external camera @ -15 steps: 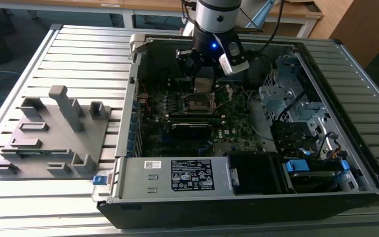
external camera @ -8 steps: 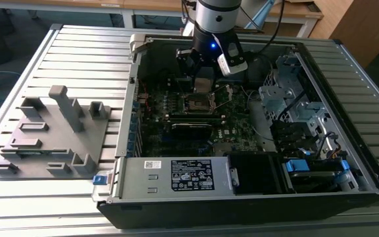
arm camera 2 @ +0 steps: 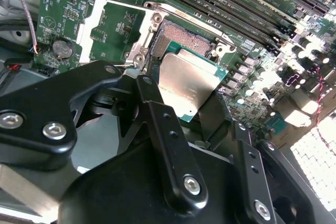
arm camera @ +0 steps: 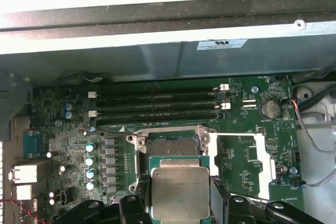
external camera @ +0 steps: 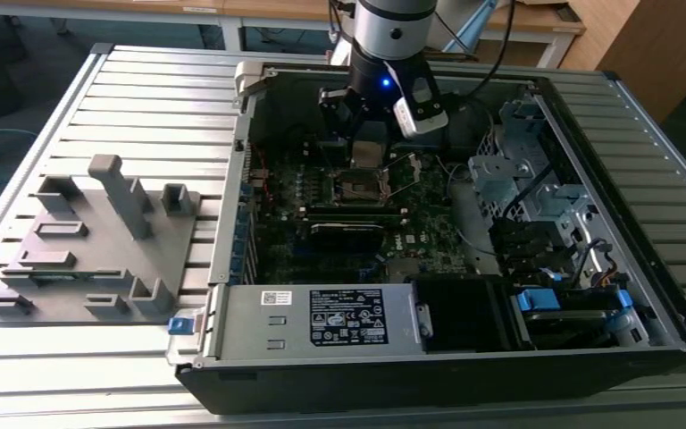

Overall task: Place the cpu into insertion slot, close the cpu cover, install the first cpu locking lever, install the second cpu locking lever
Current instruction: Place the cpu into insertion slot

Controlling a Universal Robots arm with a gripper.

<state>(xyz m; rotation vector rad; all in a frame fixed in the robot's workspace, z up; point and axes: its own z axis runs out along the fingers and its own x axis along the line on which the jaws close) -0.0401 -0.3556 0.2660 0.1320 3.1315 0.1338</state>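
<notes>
Exterior view: the gripper [external camera: 367,141] hangs inside the open computer case [external camera: 238,179], which lies on its side on the slatted table [external camera: 140,98] so the board faces up to me. The cpu [external camera: 368,156] sits between my fingers, and the insertion slot [external camera: 361,188] is just below the gripper, apart from the chip. The grey fixture [external camera: 93,241] stands well off to the side, outside the case. Second wrist view: the gripper [arm camera 2: 184,92] is clenched on the cpu [arm camera 2: 189,80], one black finger [arm camera 2: 152,103] on each of two opposite edges and the metal top left bare. I judge an edge hold keeps the underside free for the socket. The chip hovers tilted, partly over the insertion slot [arm camera 2: 181,39], whose contact field is exposed, so it is not yet seated. A silvery frame that I take for the cpu cover [arm camera 2: 89,30] lies swung open beside the slot, which leaves the way down clear. First wrist view: the cpu [arm camera: 180,190] overlaps the near edge of the insertion slot [arm camera: 170,144]. The gripper [arm camera: 180,204] is opened only as wide as the chip. The memory slots [arm camera: 157,106] lie beyond the slot.
</notes>
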